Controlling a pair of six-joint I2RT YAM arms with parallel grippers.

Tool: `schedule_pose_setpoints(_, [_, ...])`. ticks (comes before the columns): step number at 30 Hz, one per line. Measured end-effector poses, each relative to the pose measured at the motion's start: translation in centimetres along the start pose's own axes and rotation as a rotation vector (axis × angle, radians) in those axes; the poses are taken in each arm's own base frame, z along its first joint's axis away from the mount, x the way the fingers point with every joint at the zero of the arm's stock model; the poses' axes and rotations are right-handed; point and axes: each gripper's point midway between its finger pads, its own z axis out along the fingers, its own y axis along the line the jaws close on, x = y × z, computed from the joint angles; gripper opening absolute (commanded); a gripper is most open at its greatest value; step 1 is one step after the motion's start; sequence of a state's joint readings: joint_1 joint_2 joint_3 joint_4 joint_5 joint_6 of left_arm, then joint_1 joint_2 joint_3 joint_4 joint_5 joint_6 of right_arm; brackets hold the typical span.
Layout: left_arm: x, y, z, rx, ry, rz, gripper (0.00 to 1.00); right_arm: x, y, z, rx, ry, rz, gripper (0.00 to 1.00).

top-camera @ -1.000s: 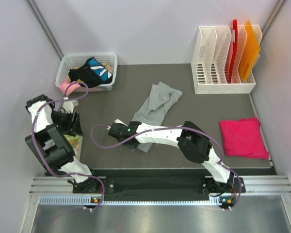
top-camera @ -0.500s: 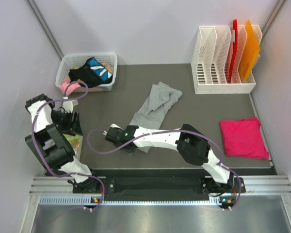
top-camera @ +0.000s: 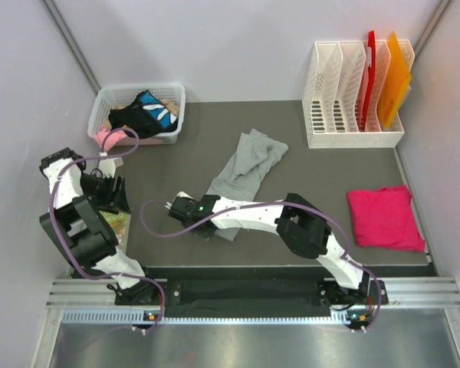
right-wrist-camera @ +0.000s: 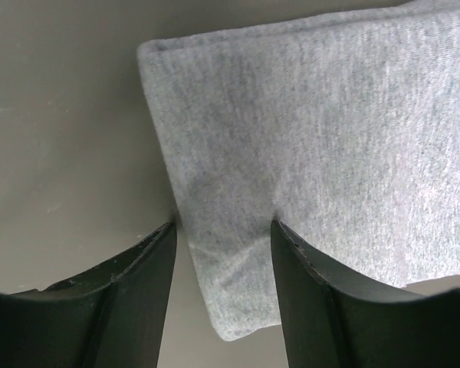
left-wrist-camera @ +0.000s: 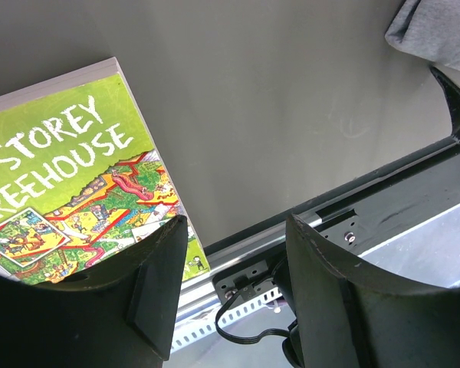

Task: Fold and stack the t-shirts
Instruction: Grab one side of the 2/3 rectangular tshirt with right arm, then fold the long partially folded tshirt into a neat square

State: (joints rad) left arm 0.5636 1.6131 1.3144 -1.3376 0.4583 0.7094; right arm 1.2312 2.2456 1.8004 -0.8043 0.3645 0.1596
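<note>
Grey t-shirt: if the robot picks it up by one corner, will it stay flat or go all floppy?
Probably floppy: the grey t-shirt lies rumpled and folded over itself, so it would likely droop. It looks like thin knit cloth, so probably light. Pushed on the smooth table, it might bunch up rather than slide whole.

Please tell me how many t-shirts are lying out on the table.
2: the grey t-shirt lies crumpled in the middle, the pink t-shirt folded near the right edge. Clothes in the basket may hide more.
</note>
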Motion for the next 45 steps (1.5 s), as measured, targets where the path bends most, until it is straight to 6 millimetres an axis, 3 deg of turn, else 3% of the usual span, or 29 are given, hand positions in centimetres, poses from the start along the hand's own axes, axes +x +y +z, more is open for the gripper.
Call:
schedule_pose_setpoints(2, [0.0, 0.0, 0.0, 0.0, 0.0, 0.0, 0.58, -0.1, -0.1, 0.1, -0.004, 0.0, 0.005, 0.5])
schedule_pose_setpoints(5, [0.0, 0.0, 0.0, 0.0, 0.0, 0.0, 0.59, -0.1, 0.1, 0.1, -0.012, 0.0, 0.007, 0.39])
schedule_pose_setpoints(13, [0.0, 0.0, 0.0, 0.001, -0.001, 0.0, 0.58, -0.1, 0.6, 0.4, -0.036, 0.0, 0.027, 0.01])
schedule_pose_setpoints(23, [-0.1, -0.1, 0.0, 0.004, -0.003, 0.001, 0.58, 0.0, 0.9, 0.0, -0.068, 0.019, 0.065, 0.0])
schedule_pose_setpoints(30, [-0.2, -0.2, 0.0, 0.012, -0.011, 0.002, 0.58, 0.8, 3.3, -1.6, -0.142, 0.064, 0.068, 0.0])
schedule_pose_setpoints(35, [-0.2, -0.2, 0.1, 0.016, -0.014, 0.008, 0.58, 0.9, 5.8, -3.4, -0.197, 0.076, 0.063, 0.0])
schedule_pose_setpoints(41, [-0.3, -0.2, 0.1, 0.018, -0.016, 0.02, 0.58, -0.6, 8.5, -6.4, -0.261, 0.037, 0.063, 0.0])
schedule_pose_setpoints(45, [-0.3, -0.2, 0.1, 0.018, -0.017, 0.024, 0.58, -1.3, 9.2, -8.0, -0.292, 0.016, 0.08, 0.0])
